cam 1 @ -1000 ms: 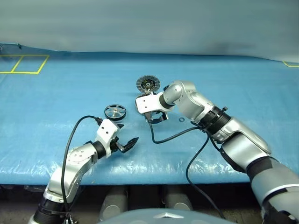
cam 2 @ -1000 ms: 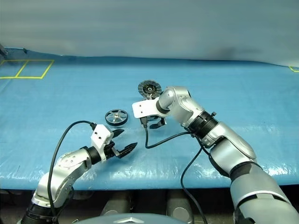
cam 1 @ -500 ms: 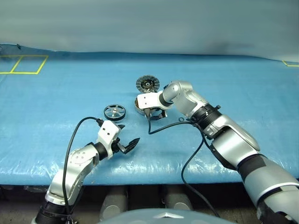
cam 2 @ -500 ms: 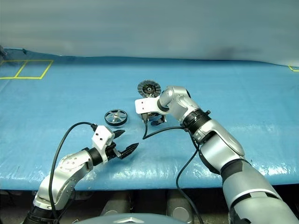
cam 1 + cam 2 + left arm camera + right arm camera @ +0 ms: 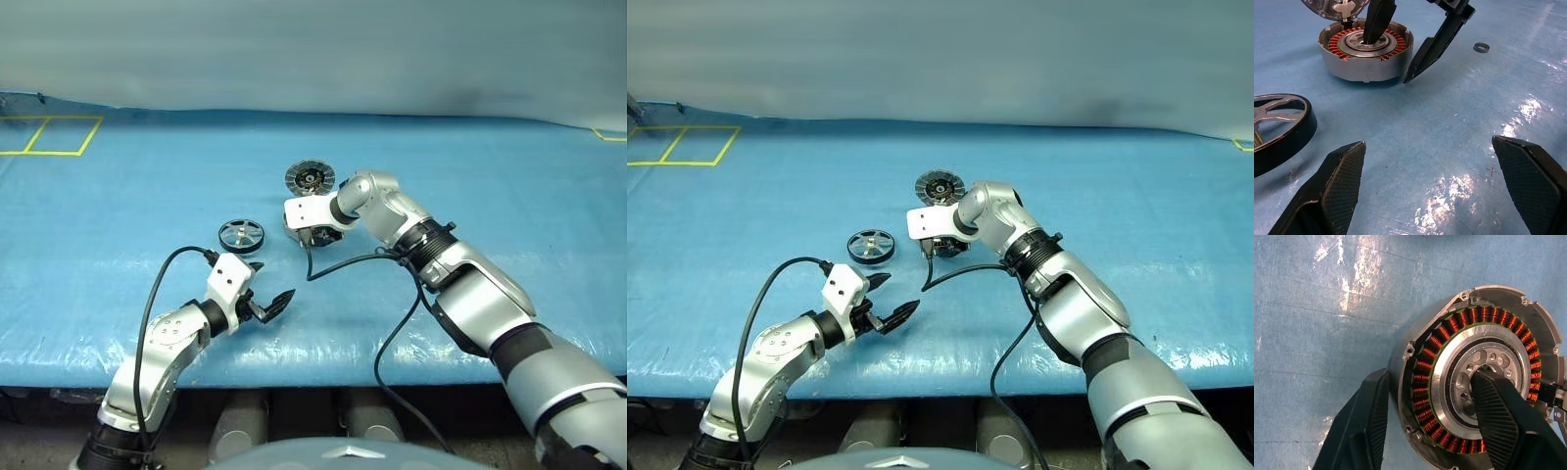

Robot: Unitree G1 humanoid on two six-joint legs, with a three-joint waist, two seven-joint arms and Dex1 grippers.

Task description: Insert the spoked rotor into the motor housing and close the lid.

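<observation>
The motor housing (image 5: 1426,363), a silver cup with copper windings, sits mid-table with its ribbed lid (image 5: 310,177) standing open behind it. My right gripper (image 5: 1431,373) points down over the housing and straddles its wall. One finger (image 5: 1498,416) is in the central hub and the other stands just outside the wall with a thin gap, so the gripper is still open. The spoked rotor (image 5: 241,235) lies flat to the housing's left. My left gripper (image 5: 272,281) hovers open and empty nearer the table's front, with the rotor (image 5: 1273,127) beside it.
A small metal ring (image 5: 1481,47) lies on the blue sheet to the right of the housing. Yellow tape squares (image 5: 49,135) mark the far left corner. The right arm's black cable (image 5: 343,262) trails over the sheet in front of the housing.
My right gripper has sunk a little onto the housing and its fingers have drawn closer together across the wall. The left arm has kept still.
</observation>
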